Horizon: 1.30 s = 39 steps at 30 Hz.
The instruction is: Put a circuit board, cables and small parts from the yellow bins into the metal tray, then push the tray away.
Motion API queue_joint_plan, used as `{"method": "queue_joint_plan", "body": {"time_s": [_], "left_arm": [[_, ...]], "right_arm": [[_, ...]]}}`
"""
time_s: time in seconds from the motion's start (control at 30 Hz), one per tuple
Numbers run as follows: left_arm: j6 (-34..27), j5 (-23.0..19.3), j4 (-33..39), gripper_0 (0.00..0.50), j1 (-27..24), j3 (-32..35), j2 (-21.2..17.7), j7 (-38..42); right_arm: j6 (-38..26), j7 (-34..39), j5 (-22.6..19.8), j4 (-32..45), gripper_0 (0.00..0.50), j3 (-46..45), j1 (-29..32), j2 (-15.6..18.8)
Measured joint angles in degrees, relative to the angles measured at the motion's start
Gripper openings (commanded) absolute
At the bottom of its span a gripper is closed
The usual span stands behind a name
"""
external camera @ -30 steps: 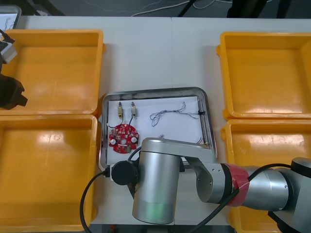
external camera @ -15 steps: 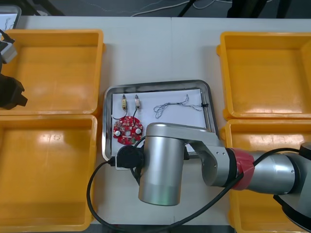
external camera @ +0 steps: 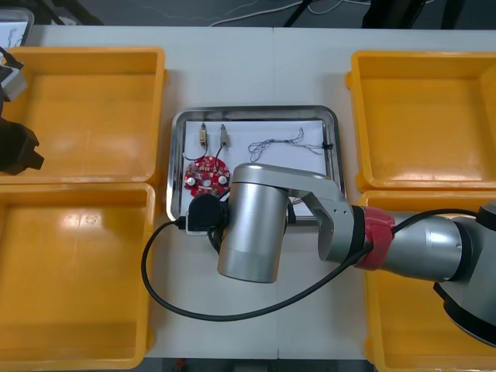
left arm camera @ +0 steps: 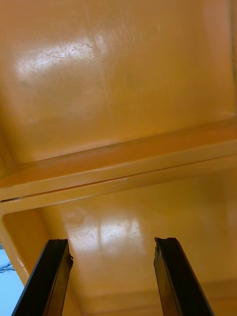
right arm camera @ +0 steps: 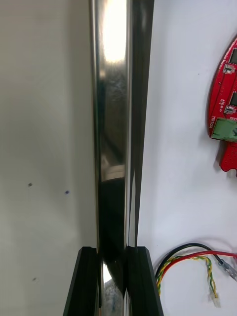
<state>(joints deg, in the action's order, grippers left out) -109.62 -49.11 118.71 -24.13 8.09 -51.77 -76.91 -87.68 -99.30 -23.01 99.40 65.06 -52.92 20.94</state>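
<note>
The metal tray (external camera: 256, 111) lies between the bins, white inside. In it are a round red circuit board (external camera: 205, 174), two small metal parts (external camera: 203, 137), a blue and white cable (external camera: 271, 145) and a black cable (external camera: 325, 147). My right arm (external camera: 252, 232) reaches over the tray's near edge. In the right wrist view my right gripper (right arm camera: 113, 249) is shut on the tray's shiny rim (right arm camera: 113, 123); the circuit board (right arm camera: 224, 113) and a red and yellow cable (right arm camera: 192, 256) lie beside it. My left gripper (left arm camera: 113, 242) hangs open over the left yellow bins.
Two yellow bins (external camera: 85, 116) (external camera: 74, 271) flank the tray on the left, and two more (external camera: 426, 116) (external camera: 434, 209) stand on the right. Bare table (external camera: 256, 70) stretches beyond the tray's far rim. The left arm (external camera: 15, 147) sits at the far left edge.
The tray has slid away from me across the table, the right arm following with its grip on the near rim. The left arm has not moved.
</note>
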Motion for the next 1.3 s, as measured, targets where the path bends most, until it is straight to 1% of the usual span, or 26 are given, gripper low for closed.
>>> {"method": "queue_joint_plan", "body": {"time_s": [0.23,0.6,1.3], "left_arm": [[0.0,0.0,0.01,0.5,0.0,0.0,0.0,0.0],[0.0,0.0,0.01,0.5,0.0,0.0,0.0,0.0],[0.0,0.0,0.01,0.5,0.0,0.0,0.0,0.0]], "right_arm": [[5.05,0.0,-0.02,-4.67,0.0,-0.33,-2.71,-0.54],[9.12,0.0,-0.11,-10.33,0.0,-0.42,-6.48,-1.01],[17.88,-0.13,-0.7,-19.9,0.0,-0.5,-11.74,-1.02]]}}
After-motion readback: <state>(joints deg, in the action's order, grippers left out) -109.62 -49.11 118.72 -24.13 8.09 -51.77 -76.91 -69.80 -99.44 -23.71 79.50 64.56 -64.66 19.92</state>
